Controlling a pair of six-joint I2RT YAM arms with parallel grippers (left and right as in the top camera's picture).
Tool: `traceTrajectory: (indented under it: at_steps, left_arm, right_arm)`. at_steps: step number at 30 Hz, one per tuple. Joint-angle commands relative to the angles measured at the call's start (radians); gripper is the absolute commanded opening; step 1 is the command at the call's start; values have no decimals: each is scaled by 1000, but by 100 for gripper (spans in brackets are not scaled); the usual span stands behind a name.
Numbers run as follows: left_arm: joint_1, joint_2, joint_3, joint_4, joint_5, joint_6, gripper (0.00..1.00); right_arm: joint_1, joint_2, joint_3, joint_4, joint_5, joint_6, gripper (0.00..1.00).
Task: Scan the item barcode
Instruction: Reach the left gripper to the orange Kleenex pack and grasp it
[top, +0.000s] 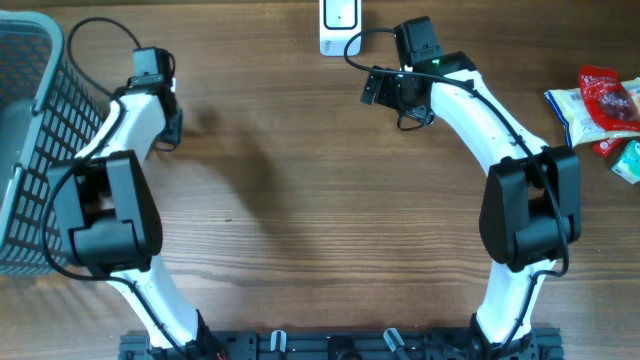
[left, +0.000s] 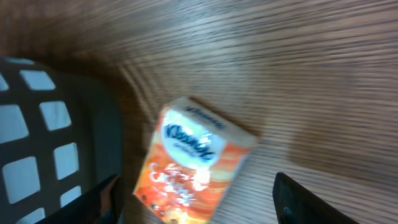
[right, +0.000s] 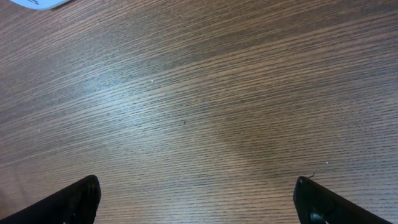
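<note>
An orange and white Kleenex tissue pack (left: 196, 158) lies tilted on the wooden table beside the basket, blurred by motion. My left gripper (left: 196, 182) straddles its near end with the jaws open; a gap shows between the pack and each finger (left: 292, 199). No barcode shows on the face turned to me. From overhead the left gripper (top: 170, 122) points down next to the basket and hides the pack. The white scanner (top: 340, 25) stands at the table's far edge. My right gripper (top: 383, 88) hovers just in front of it, and in the wrist view its jaws (right: 196, 183) stand open over bare wood.
A grey mesh basket (top: 25, 140) takes up the left edge of the table; its wall (left: 43, 143) is close to my left finger. Red snack packets (top: 605, 100) and a teal pack (top: 628, 160) lie at the right edge.
</note>
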Motion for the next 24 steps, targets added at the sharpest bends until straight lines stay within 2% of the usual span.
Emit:
traceTrajectory:
  at_steps: [1,3,5,21,24]
  left_arm:
    - [37,11,1,-10,74,20,71]
    - [51,11,1,-33,173,47,70]
    - [54,11,1,-39,206,58,70]
    - [59,77,-7,-44,217,71,69]
    - [59,83,-7,-42,222,67,59]
  right_arm:
    - [4,-37,6,2,17,13,100]
    - [4,-37,6,2,17,13,100]
    - [4,-37,6,2,17,13,100]
    - [4,-37,6,2,17,13,100]
    - [4,-37,6,2,17,13,100]
